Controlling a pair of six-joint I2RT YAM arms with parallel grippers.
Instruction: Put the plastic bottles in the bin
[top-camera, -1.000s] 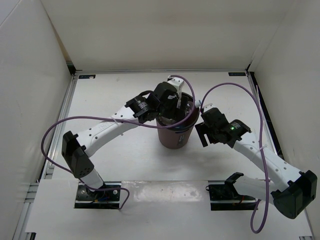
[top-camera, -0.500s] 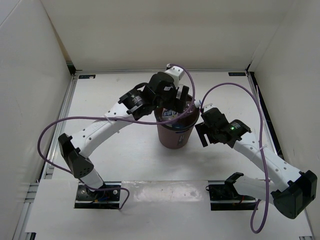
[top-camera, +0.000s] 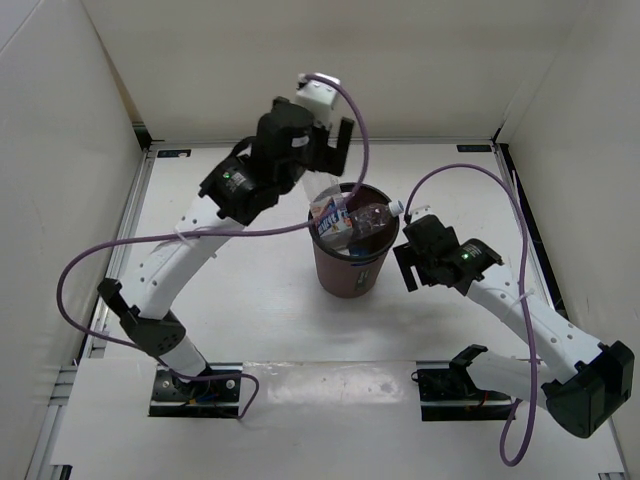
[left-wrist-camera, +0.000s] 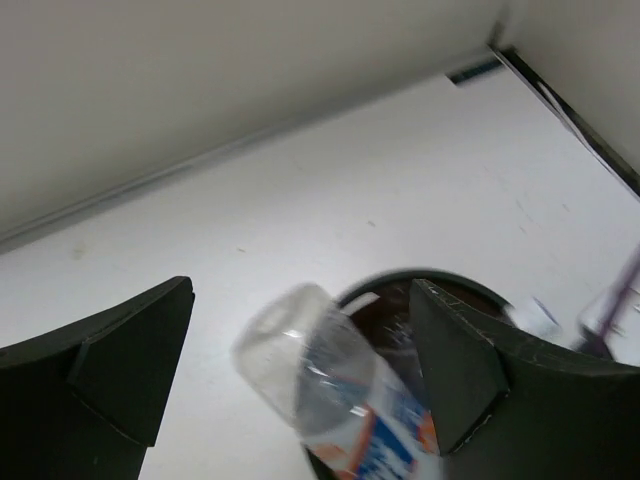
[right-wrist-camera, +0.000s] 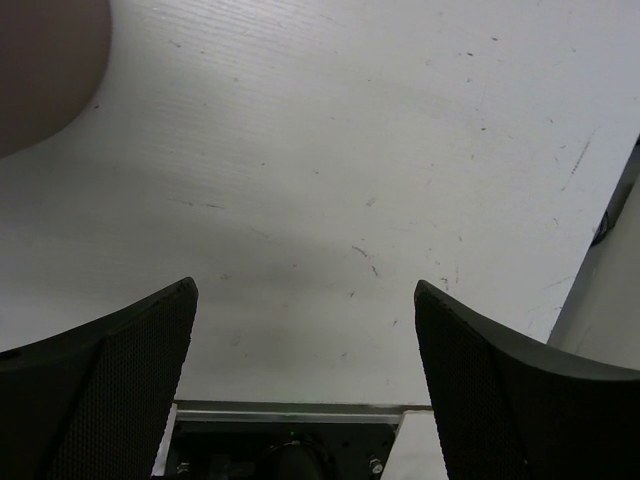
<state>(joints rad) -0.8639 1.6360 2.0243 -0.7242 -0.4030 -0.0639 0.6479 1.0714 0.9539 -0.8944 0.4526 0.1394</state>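
The dark brown bin (top-camera: 348, 272) stands mid-table. A clear bottle with a blue, orange and white label (top-camera: 333, 222) leans base-up out of its rim, and shows in the left wrist view (left-wrist-camera: 340, 395). A second clear bottle (top-camera: 372, 216) lies across the bin's mouth, its white cap (top-camera: 399, 208) over the right rim. The other bottles are hidden. My left gripper (top-camera: 333, 142) is open and empty, raised above and to the left of the bin (left-wrist-camera: 440, 285). My right gripper (top-camera: 408, 268) is open and empty, just right of the bin, over bare table (right-wrist-camera: 305, 290).
White walls enclose the table on three sides. The bin's side (right-wrist-camera: 40, 70) fills the upper left corner of the right wrist view. The right arm's base bracket (right-wrist-camera: 290, 440) lies at the near edge. Purple cables loop over both arms.
My left gripper has risen up and back from the bin's mouth, leaving the labelled bottle leaning in the bin. The right arm has not moved.
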